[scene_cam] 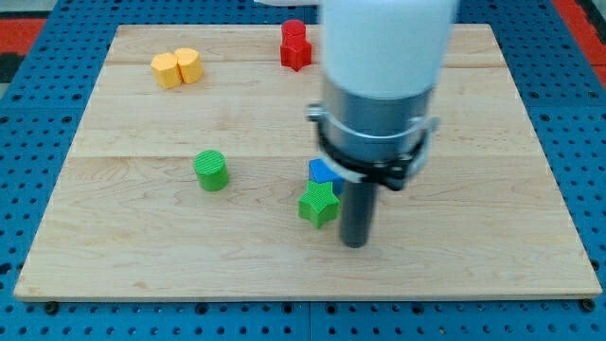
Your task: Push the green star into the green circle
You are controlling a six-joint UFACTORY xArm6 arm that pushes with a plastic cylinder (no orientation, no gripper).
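Note:
The green star (318,205) lies on the wooden board a little below its middle. The green circle (211,170), a short upright cylinder, stands to the star's left, well apart from it. My tip (355,243) rests on the board just to the right of the star and slightly below it, close to it; I cannot tell if they touch. A blue block (324,171) sits right above the star, touching it and partly hidden behind the arm.
Two yellow blocks (176,67) stand together at the view's top left. Two red blocks (295,44) stand at the top centre. The arm's wide white and grey body (382,85) hides the board's upper middle right. The board (142,256) lies on a blue pegboard.

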